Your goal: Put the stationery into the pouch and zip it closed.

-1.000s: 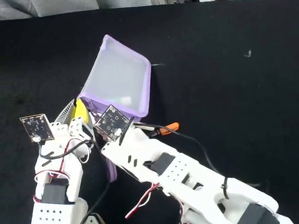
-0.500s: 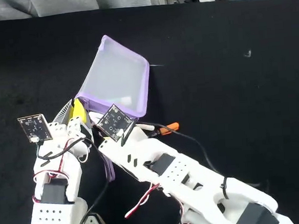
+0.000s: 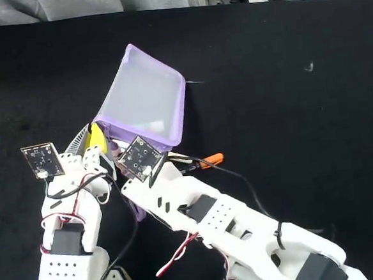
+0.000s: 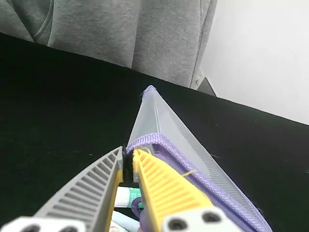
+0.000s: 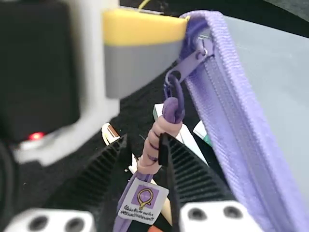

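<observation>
**Zip pull between jaws, pouch corner pinned: opening stroke due**

The purple pouch (image 3: pixel 146 101) lay on the black table (image 3: pixel 299 106) at about ten o'clock from the table's middle, its closed mouth facing the two arms. The left gripper (image 4: pixel 126 153) had its grey and yellow jaws pressed together on the woven rim at the pouch's seven o'clock corner, anchoring it. The right gripper (image 5: pixel 143 143), at the six o'clock edge of the pouch, had its dark jaws part open around the beaded zip pull (image 5: pixel 161 126), whose paper tag (image 5: pixel 140 202) hung below them. The slider (image 5: pixel 197 54) sat right at the corner the left gripper held, so the zip looked still closed. Stationery (image 5: pixel 166 118) lay on the table, outside the pouch. A small orange-tipped thing (image 3: pixel 212 158) lay at three o'clock of the right wrist; whether it was a pen or part of the wiring could not be told.

Loading was still to come and unzipping was the step in hand. The next move called for the right arm to grip and draw the pull along the mouth towards the pouch's four o'clock corner, keeping it in line with the teeth, while the left held firm. A skewed tug risked jamming the slider or dragging the pouch.
</observation>
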Motion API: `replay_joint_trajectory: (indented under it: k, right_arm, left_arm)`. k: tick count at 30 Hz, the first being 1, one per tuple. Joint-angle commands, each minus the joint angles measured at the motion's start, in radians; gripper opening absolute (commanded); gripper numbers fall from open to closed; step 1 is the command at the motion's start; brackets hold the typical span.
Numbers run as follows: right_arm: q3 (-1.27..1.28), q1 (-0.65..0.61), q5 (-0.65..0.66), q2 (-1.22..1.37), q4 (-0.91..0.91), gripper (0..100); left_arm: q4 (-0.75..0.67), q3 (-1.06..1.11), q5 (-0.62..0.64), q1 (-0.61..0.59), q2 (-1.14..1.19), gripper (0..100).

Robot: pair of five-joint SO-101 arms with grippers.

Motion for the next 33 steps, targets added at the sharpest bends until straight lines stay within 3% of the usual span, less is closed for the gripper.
replay_joint_trajectory:
  k: [1,18,23,33]
  right_arm:
    - [-0.005,-0.009,-0.008,0.004,-0.032,9.2]
    - [0.035,0.038,-0.008,-0.059,-0.025,9.3]
    - [0.035,0.072,-0.008,-0.067,-0.026,9.3]
    - [0.036,0.071,-0.008,-0.074,-0.032,9.3]
  left_arm:
    - [0.003,-0.067,0.012,0.045,-0.015,3]
    - [0.008,-0.079,0.012,0.051,-0.101,3]
    - [0.161,-0.117,0.012,0.070,-0.193,3]
    - [0.173,-0.131,0.012,0.077,-0.190,3]
